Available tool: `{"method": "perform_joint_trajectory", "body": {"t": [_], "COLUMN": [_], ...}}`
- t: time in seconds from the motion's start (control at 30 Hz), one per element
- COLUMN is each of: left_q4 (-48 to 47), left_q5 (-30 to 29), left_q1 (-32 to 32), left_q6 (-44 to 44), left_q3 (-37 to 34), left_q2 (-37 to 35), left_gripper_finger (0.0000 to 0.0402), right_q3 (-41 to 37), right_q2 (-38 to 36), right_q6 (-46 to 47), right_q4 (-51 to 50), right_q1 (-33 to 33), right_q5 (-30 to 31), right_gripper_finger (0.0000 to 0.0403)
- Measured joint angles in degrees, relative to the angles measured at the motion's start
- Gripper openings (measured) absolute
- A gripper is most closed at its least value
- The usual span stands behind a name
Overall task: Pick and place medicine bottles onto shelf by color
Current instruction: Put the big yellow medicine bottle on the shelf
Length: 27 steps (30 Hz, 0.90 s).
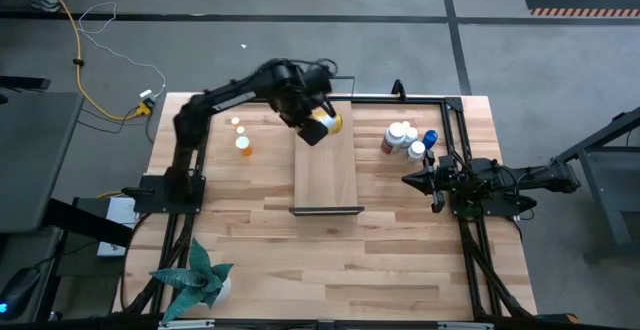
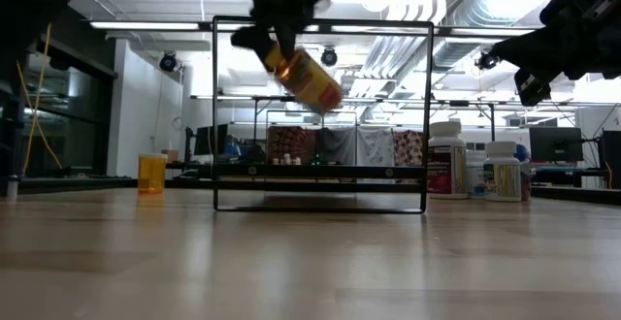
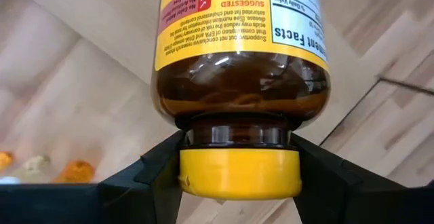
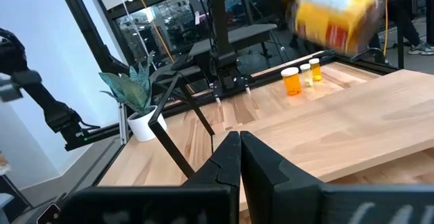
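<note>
One amber bottle (image 3: 241,68) hangs in the left claw (image 1: 312,128), pinched by its yellow cap (image 3: 239,173), body pointing away from the fingers (image 3: 146,173) and tilted in mid-air; the jaws stand partly open, closed only as far as the cap allows. Below the claw lies the shelf (image 1: 327,170), its far end roughly under the bottle

Hard plastic or glass by the look, so stiff and not crushable under this grip, but smooth; the neck groove under the cap rim is probably the safest hold, since the rim stops it sliding out. With the weight all beyond the fingers it may swing when set down, and a tall narrow body could topple if released tilted

Beside the claw, on the table, stand small orange bottles (image 1: 243,145), likely very light and easy to knock. Well away on its other side sits a cluster of white bottles (image 1: 402,138) near the right claw (image 1: 432,180), which waits there pressed shut and empty
</note>
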Motion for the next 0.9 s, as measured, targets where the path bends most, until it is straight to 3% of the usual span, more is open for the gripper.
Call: {"method": "perform_joint_trajectory", "body": {"t": [0.3, 0.53, 0.9], "left_q4": [-0.4, -0.4, -0.4], "left_q5": [3.3, 16.9, 24.1], "left_q1": [-1.4, -4.0, -10.1], "left_q6": [3.0, 3.6, 8.3], "left_q3": [0.1, 0.2, 0.1], "left_q2": [2.9, 2.4, 1.0], "left_gripper_finger": [0.0203, 0.0203, 0.0203], "right_q3": [0.0, 0.0, 0.0], "right_q2": [0.0, 0.0, 0.0], "right_q6": [0.0, 0.0, 0.0], "right_q4": [0.0, 0.0, 0.0], "right_q1": [0.0, 0.0, 0.0], "right_q5": [0.0, 0.0, -0.1], "right_gripper_finger": [0.0000, 0.0000, 0.0000]}}
